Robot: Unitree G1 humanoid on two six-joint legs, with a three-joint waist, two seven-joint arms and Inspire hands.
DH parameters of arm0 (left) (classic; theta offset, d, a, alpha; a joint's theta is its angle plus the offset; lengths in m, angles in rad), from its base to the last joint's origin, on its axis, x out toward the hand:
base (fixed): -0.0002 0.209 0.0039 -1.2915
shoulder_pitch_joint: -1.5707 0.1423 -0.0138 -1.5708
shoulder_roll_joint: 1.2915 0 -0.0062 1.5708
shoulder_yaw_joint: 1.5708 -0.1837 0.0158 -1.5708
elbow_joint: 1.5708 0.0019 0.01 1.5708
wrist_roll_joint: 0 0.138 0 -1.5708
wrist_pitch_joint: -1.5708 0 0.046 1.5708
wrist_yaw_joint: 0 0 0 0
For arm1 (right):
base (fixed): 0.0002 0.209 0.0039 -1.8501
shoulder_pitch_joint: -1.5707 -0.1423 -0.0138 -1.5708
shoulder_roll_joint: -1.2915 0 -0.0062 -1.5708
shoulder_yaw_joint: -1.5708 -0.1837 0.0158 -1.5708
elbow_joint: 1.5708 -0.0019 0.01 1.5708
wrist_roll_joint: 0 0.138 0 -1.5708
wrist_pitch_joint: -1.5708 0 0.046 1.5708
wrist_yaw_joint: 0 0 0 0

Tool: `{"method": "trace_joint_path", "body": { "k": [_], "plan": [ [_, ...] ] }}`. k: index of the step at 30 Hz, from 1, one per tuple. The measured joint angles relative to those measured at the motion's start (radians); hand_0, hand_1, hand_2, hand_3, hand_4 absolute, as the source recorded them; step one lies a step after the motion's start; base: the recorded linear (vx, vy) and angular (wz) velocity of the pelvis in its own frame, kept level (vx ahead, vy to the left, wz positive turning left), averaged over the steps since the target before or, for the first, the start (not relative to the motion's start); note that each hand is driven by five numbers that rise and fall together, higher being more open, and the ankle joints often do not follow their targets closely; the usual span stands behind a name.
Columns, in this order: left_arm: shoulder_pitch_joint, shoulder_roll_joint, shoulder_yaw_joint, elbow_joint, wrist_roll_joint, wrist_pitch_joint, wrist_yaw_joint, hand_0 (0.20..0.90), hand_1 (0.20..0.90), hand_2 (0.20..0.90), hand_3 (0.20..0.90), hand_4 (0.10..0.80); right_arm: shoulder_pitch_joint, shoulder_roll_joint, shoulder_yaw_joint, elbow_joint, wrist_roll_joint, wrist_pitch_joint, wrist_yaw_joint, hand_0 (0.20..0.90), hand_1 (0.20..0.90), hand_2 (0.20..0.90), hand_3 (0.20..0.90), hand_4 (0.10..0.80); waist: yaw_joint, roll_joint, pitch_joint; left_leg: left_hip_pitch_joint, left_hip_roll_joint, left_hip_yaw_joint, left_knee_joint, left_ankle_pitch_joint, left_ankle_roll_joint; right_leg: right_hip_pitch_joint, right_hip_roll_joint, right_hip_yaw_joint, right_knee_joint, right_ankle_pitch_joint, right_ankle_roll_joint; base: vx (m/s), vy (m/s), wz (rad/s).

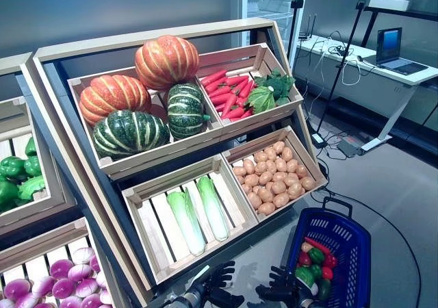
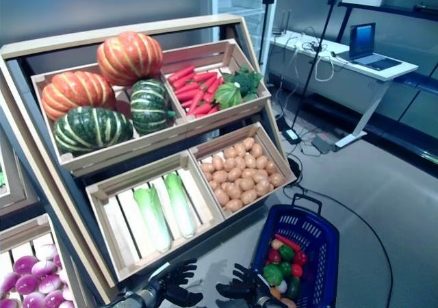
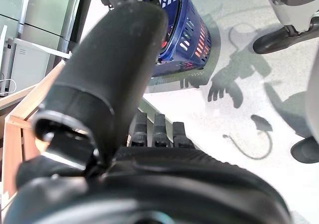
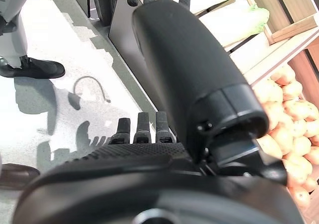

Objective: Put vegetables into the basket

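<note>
Even, fairly bright indoor light falls from above, casting soft-edged finger shadows on the pale floor (image 3: 234, 114) in both wrist views, where each close thumb looms out of focus, while the head views stay crisp with bowed edges.

You've got a white desk (image 1: 383, 72) well behind the wooden display stand (image 1: 82, 185), with an open laptop (image 1: 395, 50) on it.

A grey wall (image 1: 102, 7) stands behind, over a pale grey floor (image 1: 404, 185). At the right, a white desk (image 1: 383, 68) carries an open laptop (image 1: 393, 48).
</note>
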Motion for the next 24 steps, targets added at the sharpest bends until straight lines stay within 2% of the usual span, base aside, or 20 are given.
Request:
{"method": "trace_joint_path", "body": {
  "k": [6,9,10,12,14,15,16,19,24],
  "plan": [
    [-0.003,0.005,0.003,-0.018,0.000,-0.003,0.003,0.900,0.900,0.900,0.900,0.800,0.000,-0.001,-0.001,-0.001,0.041,0.001,0.000,0.900,0.900,0.900,0.900,0.800,0.000,-0.002,-0.001,0.000,0.000,0.000,0.000,0.000,0.000,0.000,0.000,0.000,0.000,0.000,0.000,0.000,0.000,0.00],
    [-0.004,0.040,-0.006,-0.101,0.043,-0.017,0.020,0.900,0.900,0.900,0.900,0.800,-0.001,-0.007,-0.002,-0.004,0.071,0.013,0.000,0.900,0.900,0.900,0.900,0.800,0.001,-0.004,0.001,-0.002,0.001,-0.001,0.000,0.001,-0.001,-0.004,0.001,0.000,0.000,0.000,0.000,0.000,0.000,0.00],
    [-0.009,0.091,-0.015,-0.202,0.116,-0.028,0.054,0.900,0.900,0.900,0.900,0.800,-0.002,-0.013,-0.008,-0.004,0.078,0.021,0.000,0.900,0.900,0.900,0.900,0.800,0.000,-0.003,0.003,-0.002,0.001,-0.001,0.000,0.001,-0.001,-0.005,0.001,0.000,0.000,0.000,0.000,0.000,0.000,0.00],
    [-0.023,0.155,-0.017,-0.300,0.239,-0.054,0.108,0.900,0.900,0.900,0.900,0.800,-0.001,-0.020,-0.029,-0.004,0.079,0.025,0.001,0.900,0.900,0.900,0.900,0.800,0.000,0.001,0.008,-0.002,0.001,-0.001,0.000,0.001,-0.001,-0.005,0.001,0.000,0.000,0.000,0.000,0.017,0.009,0.00],
    [-0.059,0.229,-0.010,-0.363,0.421,-0.119,0.230,0.900,0.900,0.900,0.900,0.800,-0.001,-0.037,-0.044,-0.004,0.102,0.030,0.001,0.900,0.900,0.900,0.900,0.800,-0.001,0.010,0.014,-0.001,0.000,-0.001,0.000,0.001,-0.001,0.000,0.000,0.000,0.000,0.003,0.004,0.050,0.017,0.00],
    [-0.071,0.243,-0.010,-0.375,0.470,-0.123,0.265,0.900,0.900,0.900,0.900,0.800,-0.001,-0.042,-0.045,-0.004,0.110,0.032,0.002,0.900,0.900,0.900,0.900,0.800,0.000,0.012,0.015,-0.001,0.000,-0.001,0.000,0.001,-0.001,0.000,0.000,0.000,0.000,0.003,0.004,0.066,0.023,0.00],
    [-0.091,0.284,-0.010,-0.404,0.586,-0.126,0.334,0.900,0.900,0.900,0.900,0.800,-0.001,-0.052,-0.046,-0.005,0.110,0.032,0.004,0.900,0.900,0.900,0.900,0.800,-0.004,0.016,0.018,0.000,0.000,-0.001,-0.001,0.001,-0.001,0.000,0.000,0.001,-0.001,0.002,0.004,0.061,0.022,0.00],
    [-0.128,0.442,-0.010,-0.509,0.839,-0.130,0.481,0.900,0.900,0.900,0.900,0.800,0.020,-0.081,-0.055,-0.034,0.110,0.032,0.012,0.900,0.900,0.900,0.900,0.800,-0.008,0.025,0.024,-0.001,0.002,0.000,-0.001,0.001,-0.001,-0.001,0.001,0.001,-0.001,0.002,0.004,0.050,0.016,-0.01],
    [-0.172,0.569,0.006,-0.559,1.042,-0.092,0.629,0.900,0.900,0.900,0.900,0.800,0.052,-0.101,-0.079,-0.051,0.110,0.032,0.015,0.900,0.900,0.900,0.900,0.800,-0.017,0.037,0.022,-0.002,0.001,0.001,-0.001,0.000,-0.001,-0.003,0.000,0.001,-0.001,0.002,0.005,0.069,0.018,0.00]
  ]
}}
